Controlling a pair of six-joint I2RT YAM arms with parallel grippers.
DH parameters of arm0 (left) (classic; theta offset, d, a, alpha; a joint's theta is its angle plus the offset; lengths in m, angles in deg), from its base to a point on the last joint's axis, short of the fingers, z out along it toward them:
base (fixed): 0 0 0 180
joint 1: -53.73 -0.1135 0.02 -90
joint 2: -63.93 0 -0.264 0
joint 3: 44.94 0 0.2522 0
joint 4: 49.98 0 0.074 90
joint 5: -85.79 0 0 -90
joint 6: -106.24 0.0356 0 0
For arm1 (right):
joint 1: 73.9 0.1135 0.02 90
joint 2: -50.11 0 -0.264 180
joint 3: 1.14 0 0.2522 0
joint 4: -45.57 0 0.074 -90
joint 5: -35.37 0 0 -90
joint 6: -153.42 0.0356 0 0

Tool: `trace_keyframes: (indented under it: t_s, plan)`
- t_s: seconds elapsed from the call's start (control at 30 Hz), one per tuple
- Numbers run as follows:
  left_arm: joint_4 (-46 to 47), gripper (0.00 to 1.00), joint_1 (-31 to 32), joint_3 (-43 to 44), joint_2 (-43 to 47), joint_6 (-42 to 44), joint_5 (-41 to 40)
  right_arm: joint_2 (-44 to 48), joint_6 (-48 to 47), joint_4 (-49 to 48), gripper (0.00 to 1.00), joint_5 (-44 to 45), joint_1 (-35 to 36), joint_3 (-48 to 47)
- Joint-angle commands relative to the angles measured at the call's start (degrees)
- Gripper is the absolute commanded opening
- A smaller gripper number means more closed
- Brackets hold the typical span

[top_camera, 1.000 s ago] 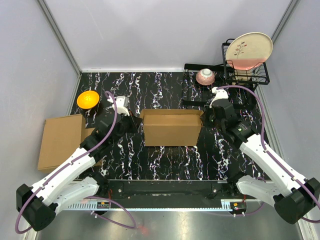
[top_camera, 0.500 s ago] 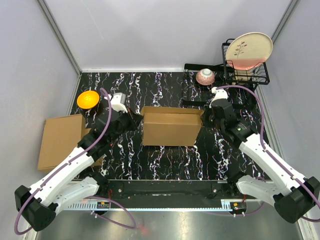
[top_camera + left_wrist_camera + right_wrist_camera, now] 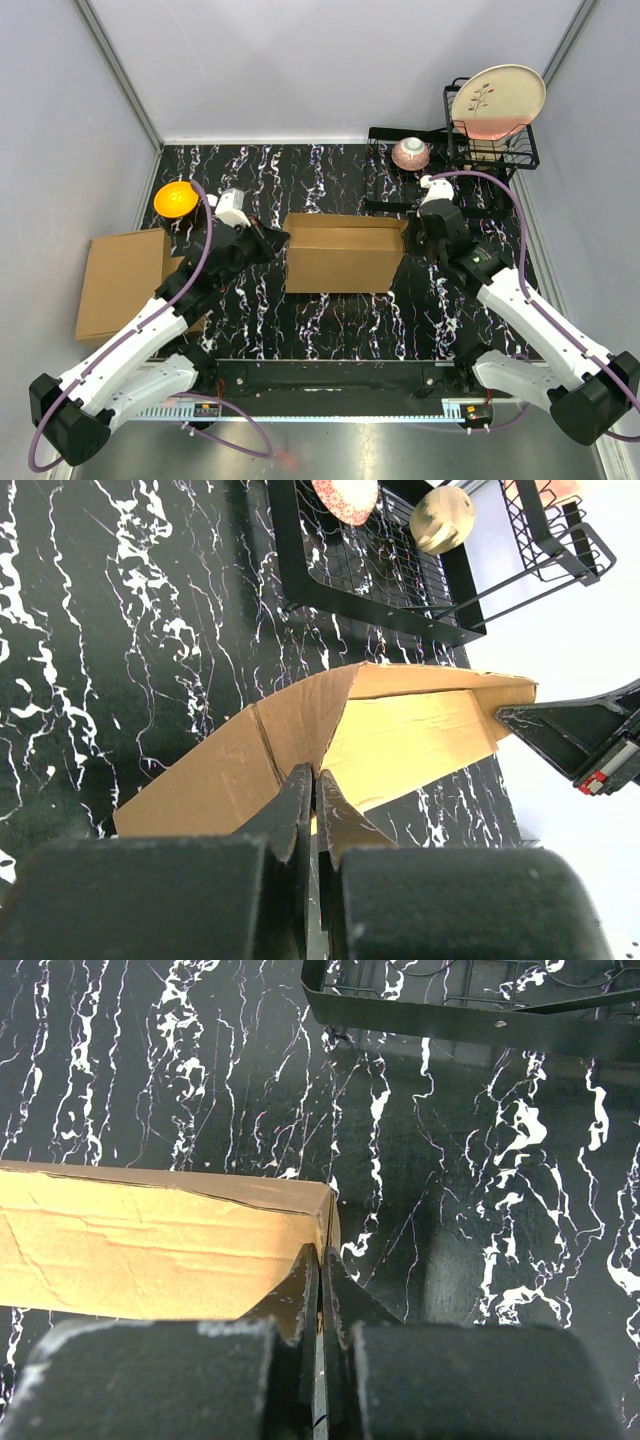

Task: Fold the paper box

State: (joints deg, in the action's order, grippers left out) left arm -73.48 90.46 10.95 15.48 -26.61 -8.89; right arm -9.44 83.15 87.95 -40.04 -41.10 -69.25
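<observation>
Folding looks mostly done: the paper box (image 3: 343, 254) is mid-frame, box-shaped, its top bowing loose. Both the left gripper (image 3: 275, 237) and right gripper (image 3: 408, 232), pinched shut on the cardboard, hold its opposite ends; final tucking seems left.

A black table (image 3: 300, 180) veined with white is carrying everything but the held paper box. An orange bowl (image 3: 176, 198) is sitting near its far left corner. Nearer along the left edge, a stack of flat brown cardboard (image 3: 120, 285) is lying. At the far right, a pink patterned bowl (image 3: 410, 153) is resting on a black tray (image 3: 382, 134). Just beside it, a black wire rack (image 3: 528, 158) is holding a cream plate (image 3: 497, 100), which is standing on edge and showing a sprig pattern.
</observation>
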Motion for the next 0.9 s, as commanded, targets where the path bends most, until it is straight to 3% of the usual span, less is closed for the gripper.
trace_keyframes:
  t_s: [0.0,0.27,0.87]
  plan:
    - [7.3,0.00,0.2,-2.0,1.2,-6.6,3.3,-0.3,-1.3,1.9,0.00,1.3,1.4,0.6]
    - [6.7,0.00,0.2,-2.5,1.5,-6.3,2.2,-0.1,-1.4,1.9,0.00,1.8,2.0,0.6]
    - [4.8,0.00,1.7,-9.3,0.1,4.3,-3.2,0.5,-0.9,2.5,0.00,1.8,2.9,0.2]
